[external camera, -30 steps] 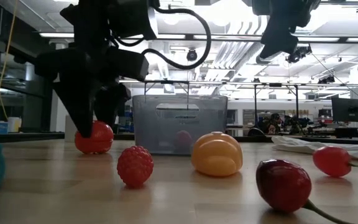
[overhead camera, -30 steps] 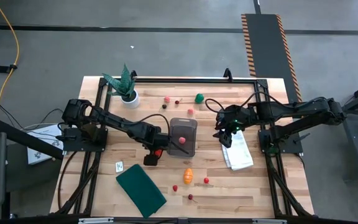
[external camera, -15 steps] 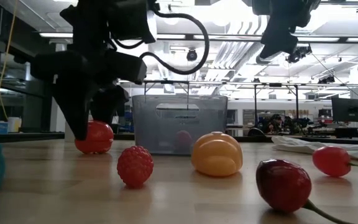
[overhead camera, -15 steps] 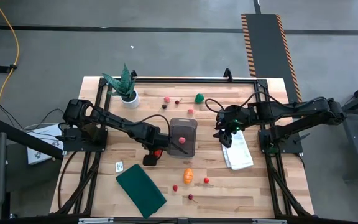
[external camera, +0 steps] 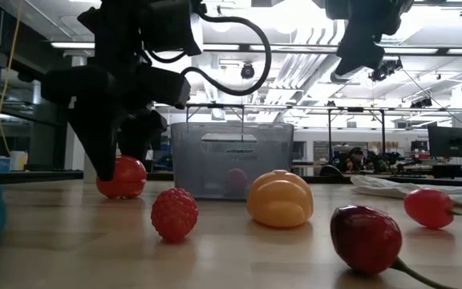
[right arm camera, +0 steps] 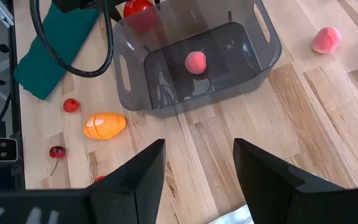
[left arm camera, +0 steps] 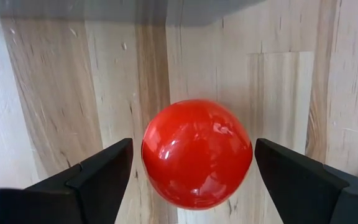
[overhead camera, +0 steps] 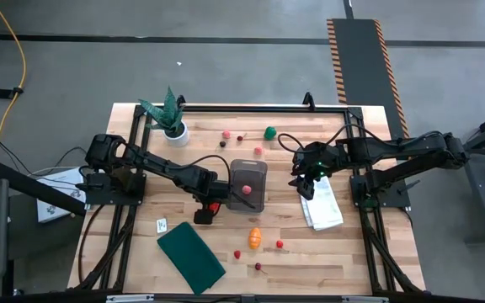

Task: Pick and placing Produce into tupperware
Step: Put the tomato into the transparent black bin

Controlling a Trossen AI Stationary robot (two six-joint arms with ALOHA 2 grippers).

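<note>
The red ball point(left arm camera: 196, 154) rests on the wooden table just left of the tupperware point(overhead camera: 247, 185). My left gripper point(left arm camera: 194, 163) points straight down over the ball, open, with one finger on each side and a narrow gap to each. The clear grey tupperware holds one small pink piece point(right arm camera: 195, 62). My right gripper point(right arm camera: 197, 168) hangs open and empty above the table to the right of the tupperware. An orange piece point(overhead camera: 255, 237) and small red berries point(overhead camera: 237, 253) lie near the front. A green round one point(overhead camera: 269, 132) and pink pieces point(overhead camera: 258, 151) lie behind the tupperware.
A potted spiky plant point(overhead camera: 171, 118) stands at the far left. A dark green cloth point(overhead camera: 190, 257) lies at the near left and a folded white cloth point(overhead camera: 322, 206) under the right arm. A cherry with a stem point(external camera: 366, 238) lies near the front edge.
</note>
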